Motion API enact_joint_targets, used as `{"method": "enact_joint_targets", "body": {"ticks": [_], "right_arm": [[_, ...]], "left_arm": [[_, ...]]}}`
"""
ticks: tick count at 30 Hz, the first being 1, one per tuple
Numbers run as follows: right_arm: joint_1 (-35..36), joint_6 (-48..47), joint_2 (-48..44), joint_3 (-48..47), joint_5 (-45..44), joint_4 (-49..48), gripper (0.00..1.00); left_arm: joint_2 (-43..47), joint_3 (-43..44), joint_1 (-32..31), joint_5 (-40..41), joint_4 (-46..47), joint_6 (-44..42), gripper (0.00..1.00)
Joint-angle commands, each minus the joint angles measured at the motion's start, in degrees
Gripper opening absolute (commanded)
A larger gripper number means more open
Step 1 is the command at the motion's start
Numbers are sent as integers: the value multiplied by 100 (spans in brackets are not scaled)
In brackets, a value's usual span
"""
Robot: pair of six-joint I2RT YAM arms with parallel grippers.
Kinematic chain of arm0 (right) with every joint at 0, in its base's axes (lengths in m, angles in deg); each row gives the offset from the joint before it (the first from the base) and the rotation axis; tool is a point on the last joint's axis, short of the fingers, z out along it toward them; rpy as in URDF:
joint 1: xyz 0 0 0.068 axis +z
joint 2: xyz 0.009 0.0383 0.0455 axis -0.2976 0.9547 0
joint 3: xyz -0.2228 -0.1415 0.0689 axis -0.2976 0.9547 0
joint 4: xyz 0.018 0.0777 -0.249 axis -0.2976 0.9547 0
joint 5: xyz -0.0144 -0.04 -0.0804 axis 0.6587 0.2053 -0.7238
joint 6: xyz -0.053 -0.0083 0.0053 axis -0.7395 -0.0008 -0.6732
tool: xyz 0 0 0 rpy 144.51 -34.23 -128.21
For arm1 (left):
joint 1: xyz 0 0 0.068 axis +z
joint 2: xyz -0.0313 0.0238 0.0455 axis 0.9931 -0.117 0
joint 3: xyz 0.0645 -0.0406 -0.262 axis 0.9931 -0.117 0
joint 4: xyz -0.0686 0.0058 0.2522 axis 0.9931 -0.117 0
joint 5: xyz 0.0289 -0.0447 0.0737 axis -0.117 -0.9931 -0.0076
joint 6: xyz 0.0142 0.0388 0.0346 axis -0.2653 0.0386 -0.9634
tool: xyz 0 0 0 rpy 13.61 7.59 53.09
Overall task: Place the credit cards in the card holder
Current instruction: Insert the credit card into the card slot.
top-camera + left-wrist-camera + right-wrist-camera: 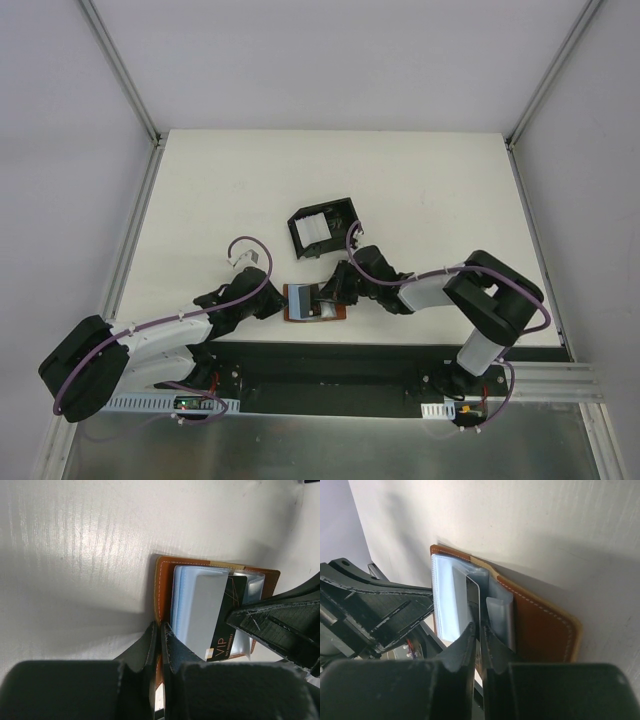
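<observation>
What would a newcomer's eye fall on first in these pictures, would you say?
The open brown wallet at the near edge of the table, with both grippers meeting on it: the left gripper pinches its leather edge, the right gripper is shut on a dark card in its sleeves. Just behind stands a black box, pale cards inside.

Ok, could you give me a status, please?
Left gripper shut on wallet edge. Right gripper shut on black card. Black box holds white cards. Nothing blocking.
</observation>
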Motion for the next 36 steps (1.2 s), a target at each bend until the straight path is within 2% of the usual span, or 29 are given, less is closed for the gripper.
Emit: {"method": "enact_joint_targets", "body": {"ticks": [1,4,8,14,36], "right_arm": [[45,-160,41,-143,-153,334,14],[10,-327,-125,-143,-249,632,30],[10,-538,-363,-196,-337,958,36],[71,-802,-399,-459,-311,1450,38],[326,-916,234,-1312,427,1319,37]], "left_arm": [[-6,-152,-66,207,-322,-74,0],[20,-152,-66,198,-322,-82,0],[38,-152,-66,189,-322,-126,0],[12,-117,-66,172,-322,-153,0],[-50,24,-66,128,-322,-223,0]]}}
